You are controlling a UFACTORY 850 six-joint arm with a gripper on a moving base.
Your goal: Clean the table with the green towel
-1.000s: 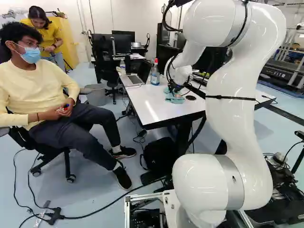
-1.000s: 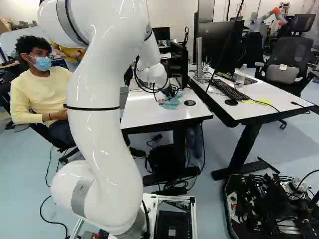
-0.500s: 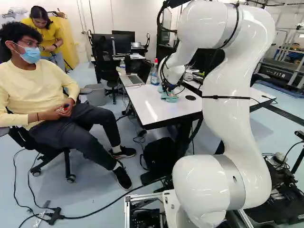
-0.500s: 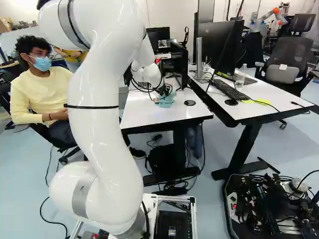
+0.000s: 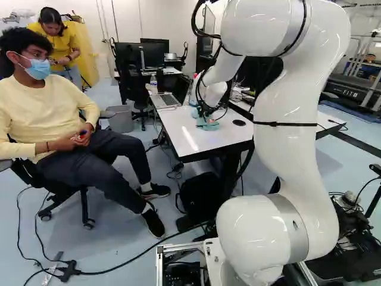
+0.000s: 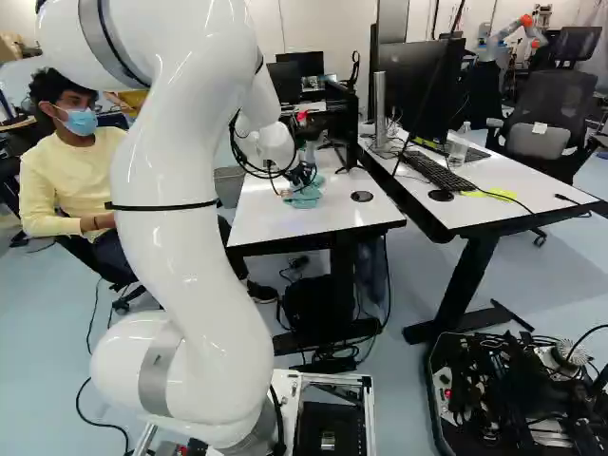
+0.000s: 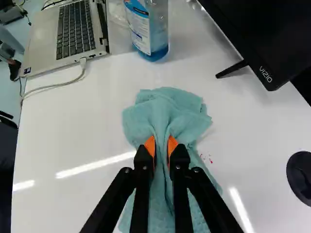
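Low over the white table (image 6: pixel 285 220), my gripper (image 6: pixel 306 177) is at the teal-green towel (image 6: pixel 304 198) in the right base view. Seen from the wrist, the gripper (image 7: pixel 162 148) has both orange pads pressed on a bunched fold of the towel (image 7: pixel 165 114), shut on it. The cloth spreads on the tabletop (image 7: pixel 87 126) ahead of and beneath the fingers. Small red marks (image 7: pixel 206 158) show on the table just beside the towel.
Ahead of the gripper stands a bottle of blue liquid (image 7: pixel 148 29), with a laptop (image 7: pixel 63 36) beside it and a monitor (image 7: pixel 272 39) on the other side. A black round grommet (image 7: pixel 300 177) sits in the tabletop. Another robot (image 6: pixel 513 33) stands far back.
The arm has shifted across the table with the towel in its gripper, overall toward the left of both base views. The base has stayed in place.
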